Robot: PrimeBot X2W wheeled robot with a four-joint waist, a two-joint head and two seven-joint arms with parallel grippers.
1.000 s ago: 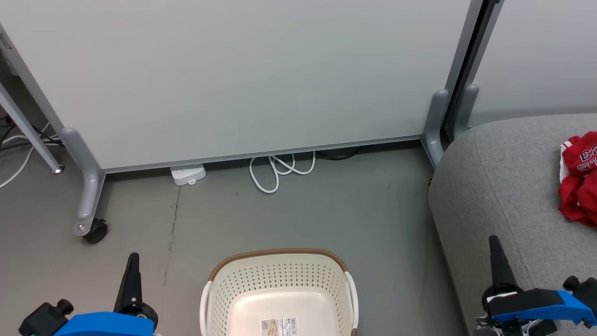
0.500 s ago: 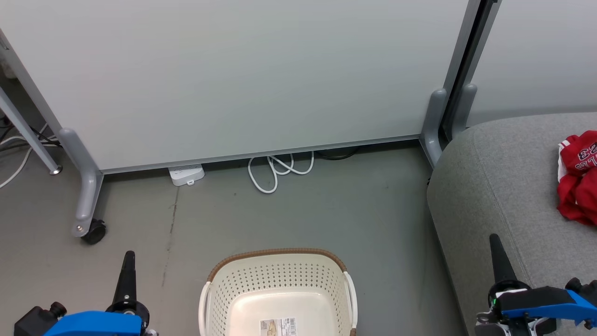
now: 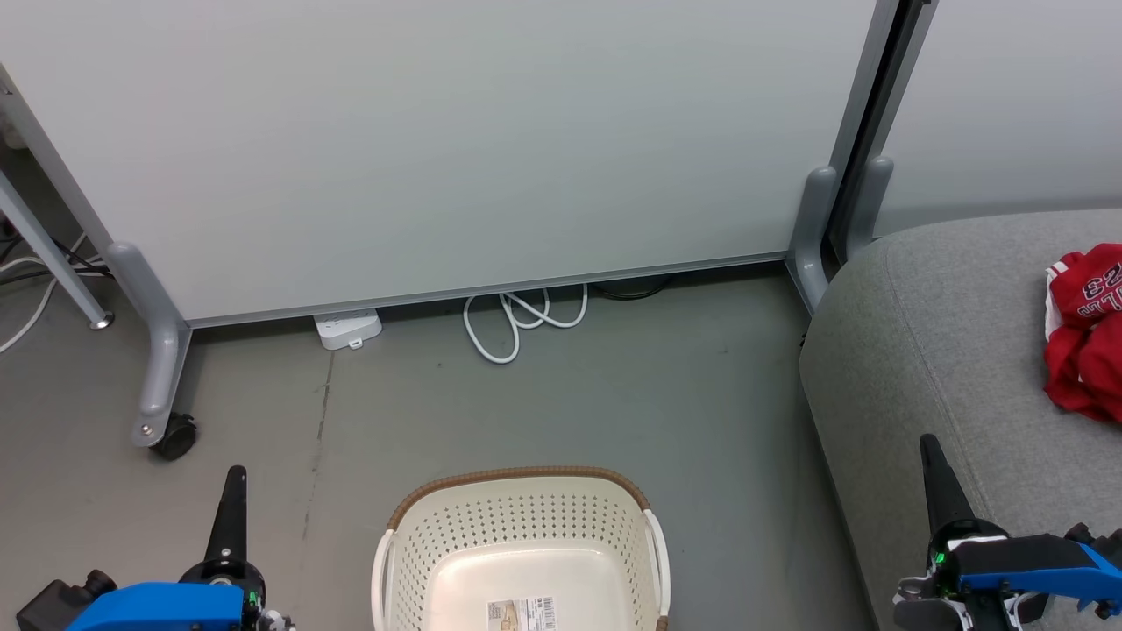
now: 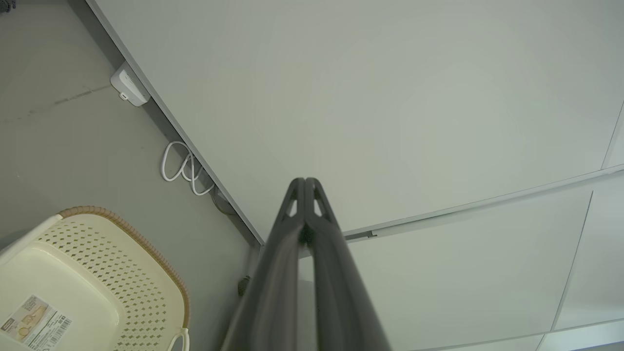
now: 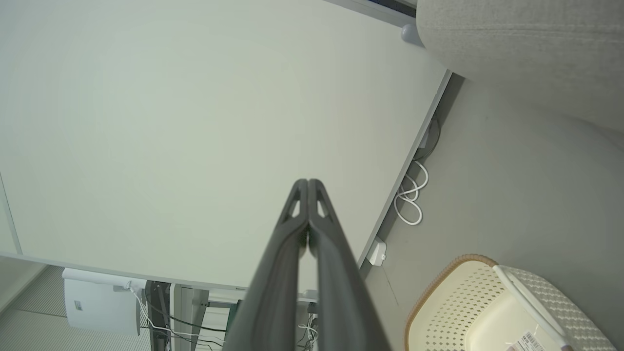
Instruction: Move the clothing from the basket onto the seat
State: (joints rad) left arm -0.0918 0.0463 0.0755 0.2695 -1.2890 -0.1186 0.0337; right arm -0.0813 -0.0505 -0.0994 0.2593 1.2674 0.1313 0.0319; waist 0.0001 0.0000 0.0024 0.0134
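Grey floor (image 3: 561,403); left arm (image 3: 158,606) and right arm (image 3: 1021,565) low, fingers (image 3: 233,517) upward (jaws clenched, empty)

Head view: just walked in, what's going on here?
Nothing is being handled right now. The left gripper and right gripper sit low at either side, fingers closed together and holding nothing. The basket stands on the floor between them; the part of its bottom in view carries just a barcode sticker. The red clothing lies bunched on the grey seat at the right, so the transfer looks done.
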